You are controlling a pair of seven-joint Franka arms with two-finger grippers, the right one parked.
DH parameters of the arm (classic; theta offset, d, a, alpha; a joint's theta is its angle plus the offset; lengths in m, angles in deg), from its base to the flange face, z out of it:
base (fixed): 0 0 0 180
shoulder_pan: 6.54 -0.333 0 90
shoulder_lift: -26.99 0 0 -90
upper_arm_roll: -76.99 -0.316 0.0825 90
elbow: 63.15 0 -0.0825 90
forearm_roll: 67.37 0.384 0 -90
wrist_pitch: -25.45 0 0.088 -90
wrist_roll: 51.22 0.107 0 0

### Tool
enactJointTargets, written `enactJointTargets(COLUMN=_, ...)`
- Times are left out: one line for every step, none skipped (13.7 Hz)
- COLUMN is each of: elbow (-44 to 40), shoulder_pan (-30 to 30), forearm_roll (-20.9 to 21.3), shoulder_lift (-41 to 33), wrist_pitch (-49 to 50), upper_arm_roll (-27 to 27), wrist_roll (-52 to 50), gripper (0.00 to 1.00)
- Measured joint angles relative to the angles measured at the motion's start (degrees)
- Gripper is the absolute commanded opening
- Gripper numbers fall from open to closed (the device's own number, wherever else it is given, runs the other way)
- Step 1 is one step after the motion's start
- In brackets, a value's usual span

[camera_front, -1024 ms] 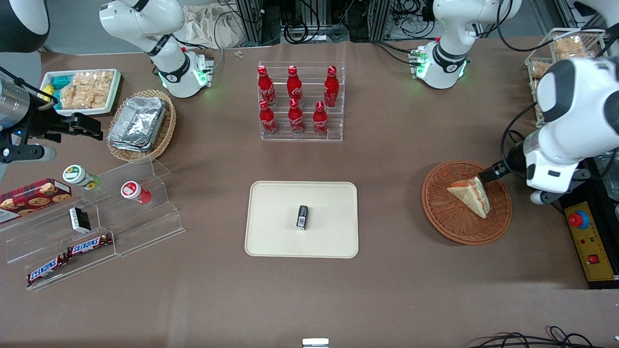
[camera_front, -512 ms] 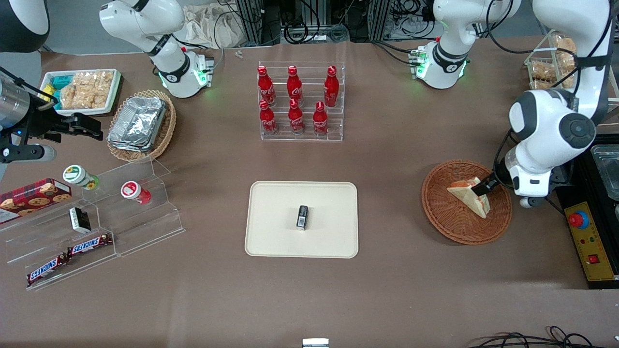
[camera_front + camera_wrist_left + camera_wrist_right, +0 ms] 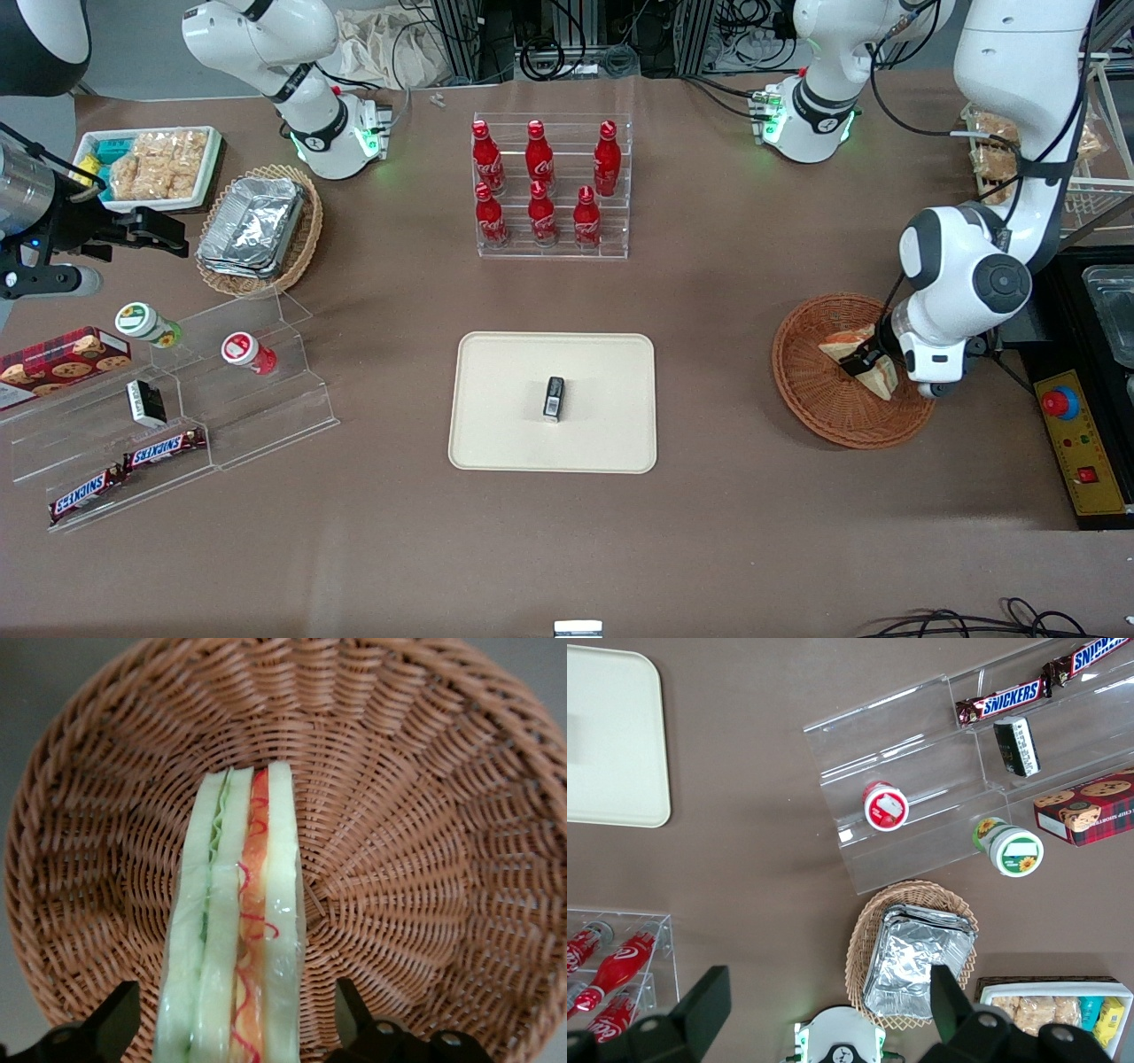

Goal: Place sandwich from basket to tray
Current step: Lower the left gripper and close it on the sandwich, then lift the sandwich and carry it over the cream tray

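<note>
Currently the left arm's tool (image 3: 865, 363) sits low inside the basket (image 3: 819, 399), toward the working arm's end of the bench (image 3: 753, 532). Its fingers (image 3: 115, 1023) stand wide, one on either side of the sandwich (image 3: 877, 377), with a gap showing between each finger and the bread; not gripping. Sandwich rests in the basket on edge, red and green filling (image 3: 248, 930) turned up toward the wrist camera, clear wrap over it. From the front, the wedge lies in the part of the basket toward the working arm's end, partly covered by the tool. Tray (image 3: 496, 425) lies flat at mid-bench, well apart from the basket, carrying a small dark packet (image 3: 554, 397) near its middle. Farther from the front camera than the tray: a clear rack of red bottles (image 3: 540, 186). Toward the parked arm's end: a tan basket of foil containers (image 3: 252, 226), a white tray of bagged snacks (image 3: 151, 164), and a clear stepped stand (image 3: 266, 408) with candy bars (image 3: 164, 449) and two small cups (image 3: 248, 352).
</note>
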Motion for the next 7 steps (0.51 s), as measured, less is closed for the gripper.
enactJointTargets(elbow=0.0, shoulder_pan=0.0, forearm_roll=0.1, shoulder_lift=0.3, wrist_pitch=0.0, upper_arm_roll=0.0, wrist_roll=0.0, gripper=0.18)
enactJointTargets(elbow=0.0, shoulder_pan=0.0, forearm_roll=0.3, shoulder_lift=0.4, wrist_pitch=0.0, upper_arm_roll=0.0, wrist_roll=0.0, gripper=0.00)
enactJointTargets(elbow=0.0, shoulder_pan=0.0, forearm_roll=0.4, shoulder_lift=0.4, wrist_pitch=0.0, upper_arm_roll=0.0, wrist_roll=0.0, gripper=0.00)
enactJointTargets(elbow=0.0, shoulder_pan=0.0, forearm_roll=0.5, shoulder_lift=0.4, wrist_pitch=0.0, upper_arm_roll=0.0, wrist_roll=0.0, gripper=0.00)
enactJointTargets(elbow=-0.1, shoulder_pan=0.0, forearm_roll=0.6, shoulder_lift=0.4, wrist_pitch=0.0, upper_arm_roll=0.0, wrist_roll=0.0, gripper=0.00)
enactJointTargets(elbow=-0.3, shoulder_pan=0.0, forearm_roll=0.7, shoulder_lift=0.1, wrist_pitch=0.1, upper_arm_roll=0.0, wrist_roll=0.0, gripper=0.00)
enactJointTargets(elbow=-0.6, shoulder_pan=0.0, forearm_roll=0.8, shoulder_lift=-0.6, wrist_pitch=1.2, upper_arm_roll=0.0, wrist_roll=0.0, gripper=0.00)
